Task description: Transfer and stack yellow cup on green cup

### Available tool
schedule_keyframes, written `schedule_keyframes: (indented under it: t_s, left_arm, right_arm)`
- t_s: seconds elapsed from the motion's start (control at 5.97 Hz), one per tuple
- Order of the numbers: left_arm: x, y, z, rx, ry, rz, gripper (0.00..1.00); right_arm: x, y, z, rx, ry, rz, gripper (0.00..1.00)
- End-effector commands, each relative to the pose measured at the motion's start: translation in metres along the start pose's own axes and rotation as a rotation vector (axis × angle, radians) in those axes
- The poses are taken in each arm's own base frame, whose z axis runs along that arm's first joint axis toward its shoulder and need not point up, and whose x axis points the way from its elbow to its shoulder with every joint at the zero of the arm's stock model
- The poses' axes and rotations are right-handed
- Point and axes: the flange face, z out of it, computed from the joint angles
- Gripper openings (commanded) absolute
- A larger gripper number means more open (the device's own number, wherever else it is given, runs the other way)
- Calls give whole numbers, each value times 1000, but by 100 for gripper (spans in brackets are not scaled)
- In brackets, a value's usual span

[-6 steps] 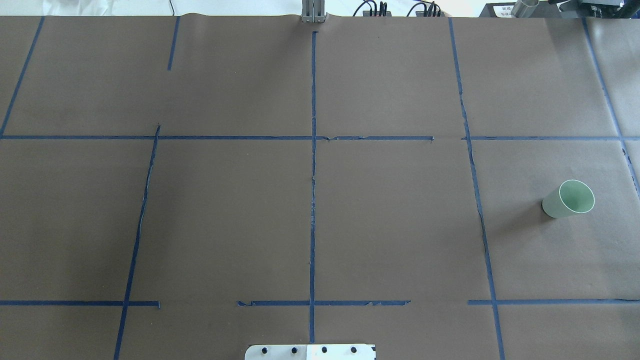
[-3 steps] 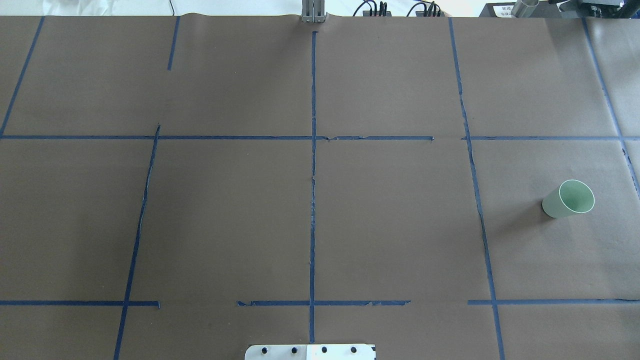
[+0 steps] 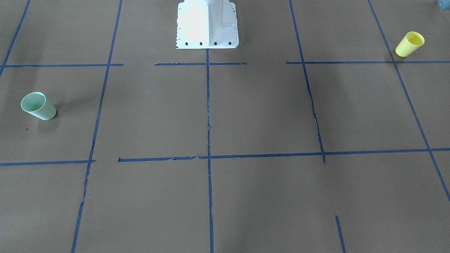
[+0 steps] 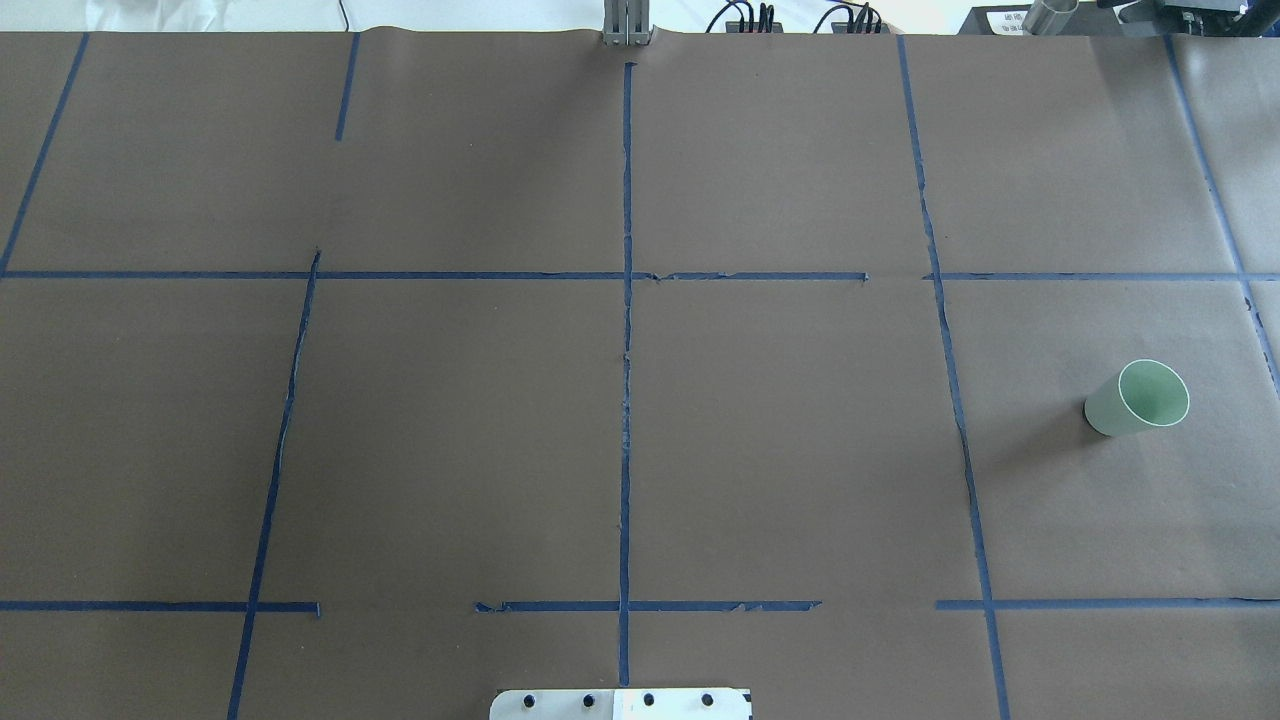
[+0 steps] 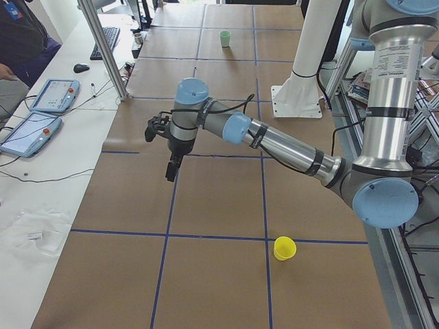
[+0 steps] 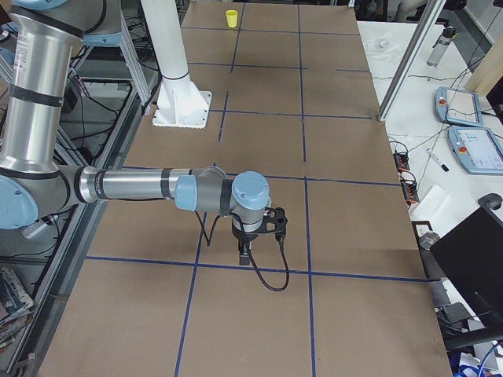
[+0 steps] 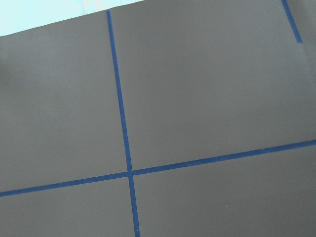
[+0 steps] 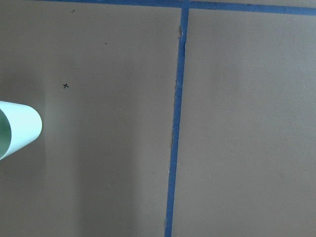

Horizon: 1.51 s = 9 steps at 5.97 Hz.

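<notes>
The yellow cup point(image 3: 409, 44) stands upright, mouth up, on the brown table near the robot's left end; it also shows in the exterior left view point(image 5: 284, 247) and far off in the exterior right view point(image 6: 231, 18). It is outside the overhead view. The green cup point(image 4: 1138, 397) stands upright at the table's right end point(image 3: 38, 105), and its edge shows in the right wrist view point(image 8: 17, 128). My left gripper point(image 5: 170, 171) hangs above the table, well away from the yellow cup. My right gripper point(image 6: 245, 256) hangs above the table. Both are open.
Blue tape lines point(image 4: 626, 330) divide the brown table cover. The white robot base plate point(image 3: 207, 24) sits at the robot-side edge. Tablets point(image 5: 27, 116) and a metal post point(image 5: 103, 48) stand on the operators' side, beside a seated person point(image 5: 20, 34).
</notes>
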Motion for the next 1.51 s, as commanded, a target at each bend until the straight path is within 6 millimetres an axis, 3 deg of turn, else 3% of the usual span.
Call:
schedule_keyframes:
  t_s: [0.0,0.17,0.5,0.84,1.01,1.34]
  left_arm:
    - [72,40,7,79,-121,-180,100]
    - [85,63,15,116,-180,-275,100]
    - [122,115,55,244,-328,-424,100]
    - [140,155,85,311,-514,-563,100]
    - [138,183,99,305,-668,-622,100]
    - [160,242,115,377,-816,-730,100]
  right_arm:
    - [0,0,1,-1,0,-1,100]
    - [1,1,1,-3,0,2,100]
    - [1,1,1,-3,0,2,100]
    - [2,2,2,-5,0,4,100]
    - [2,2,2,-5,0,2,100]
    - [2,2,2,-5,0,2,100]
